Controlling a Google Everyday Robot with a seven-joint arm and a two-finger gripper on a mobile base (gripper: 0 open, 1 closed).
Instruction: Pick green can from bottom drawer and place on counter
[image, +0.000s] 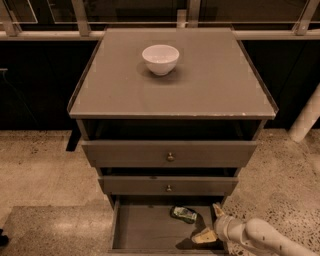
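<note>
Cream gripper (212, 223) in the grey-brown bottom drawer (145, 227) near the green can (183, 214); white bowl (160, 59) on grey counter (210, 85).

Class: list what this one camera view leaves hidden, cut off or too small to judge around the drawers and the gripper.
All in the camera view:
- Label of the can: too small to read.
- Rear of the bottom drawer: hidden under the middle drawer.
- Arm behind the gripper (at the drawer's right side, beside the can, jaws open): cut off by the lower right corner.
</note>
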